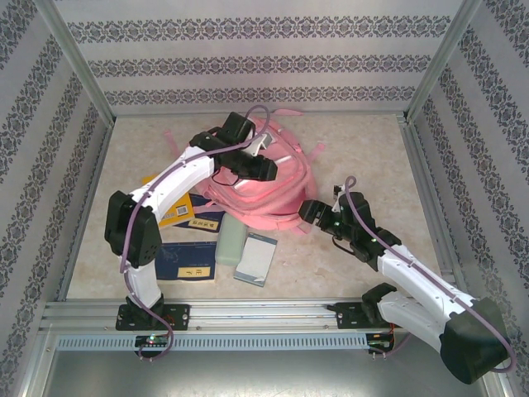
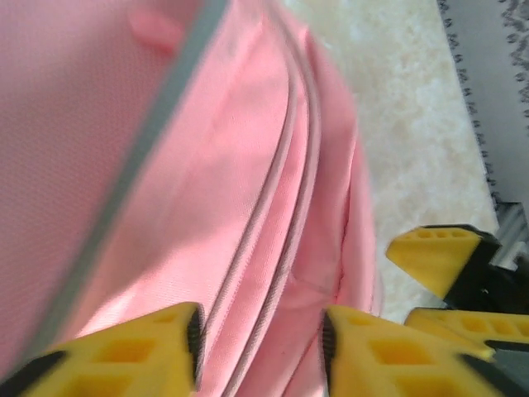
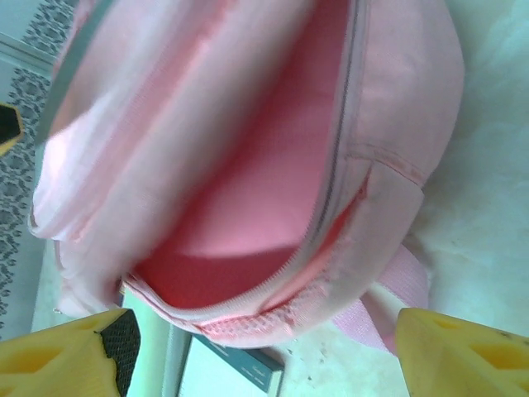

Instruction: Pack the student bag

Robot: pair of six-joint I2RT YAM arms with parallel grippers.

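The student bag (image 1: 277, 194), a large pink backpack, lies in the middle of the table. My left gripper (image 1: 263, 169) hovers over its top; in the left wrist view the yellow fingers (image 2: 157, 347) stand apart with pink fabric and zip seams (image 2: 248, 165) behind the gap, so the gripper (image 2: 260, 347) is open and holds nothing. My right gripper (image 1: 310, 211) is at the bag's right near edge. In the right wrist view its fingers (image 3: 66, 360) stand wide apart facing the unzipped main compartment (image 3: 248, 190), so this gripper (image 3: 264, 343) is open and empty.
Near the bag's left front lie a dark blue book (image 1: 186, 263), a yellow book on top of a second dark blue book (image 1: 186, 211), a pale green flat case (image 1: 230, 244) and a white and teal box (image 1: 256, 258). The box (image 3: 223, 372) lies just in front of the bag's edge. Metal frame posts and patterned walls enclose the table.
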